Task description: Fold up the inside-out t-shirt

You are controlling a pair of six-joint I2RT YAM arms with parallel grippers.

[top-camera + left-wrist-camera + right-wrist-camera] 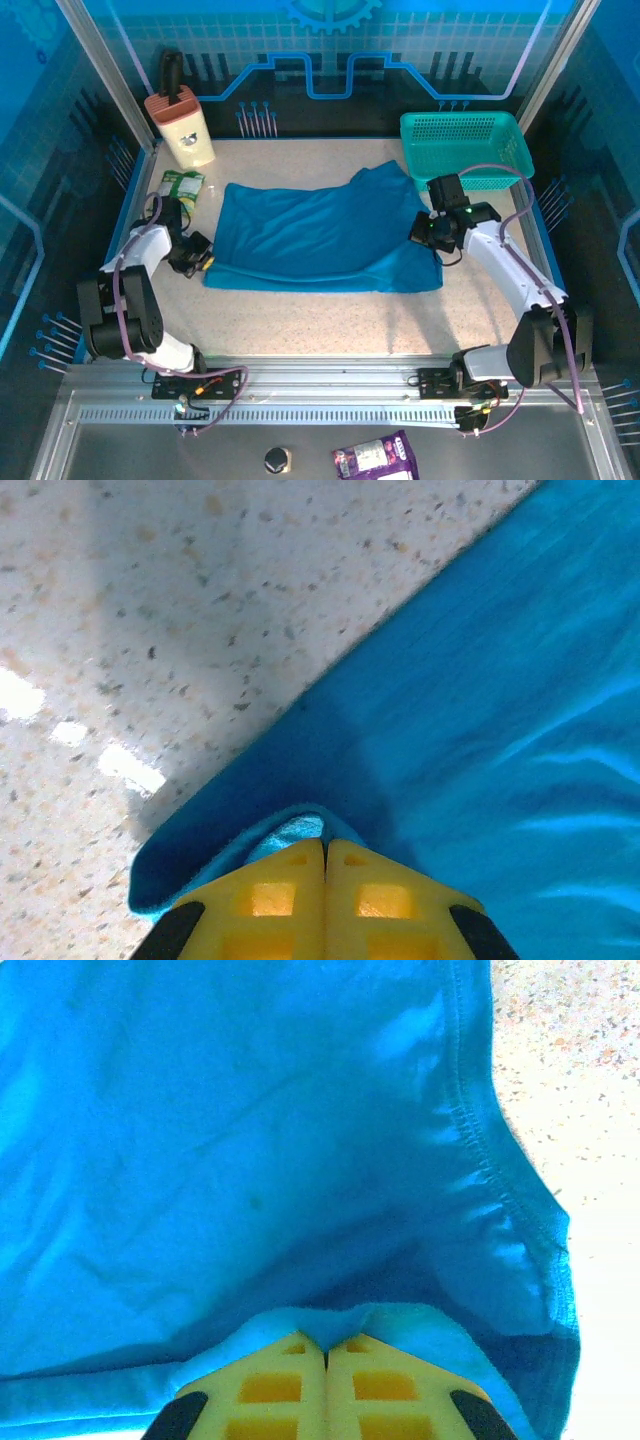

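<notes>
Pinching the inside-out t-shirt (320,235) at its 9 and 3 o'clock edges, my left gripper (198,256) and right gripper (425,232) clamp their jaws on cloth; it lies spread mid-table (300,320), teal basket (465,148) at 1 o'clock.

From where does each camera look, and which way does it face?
Top: above and behind, facing down on table, t-shirt; left arm, right arm show.
Left wrist: on left arm, facing along left hand, shut on t-shirt edge.
Right wrist: on right arm, facing along right hand, shut on t-shirt.
Shared: the t-shirt.
</notes>
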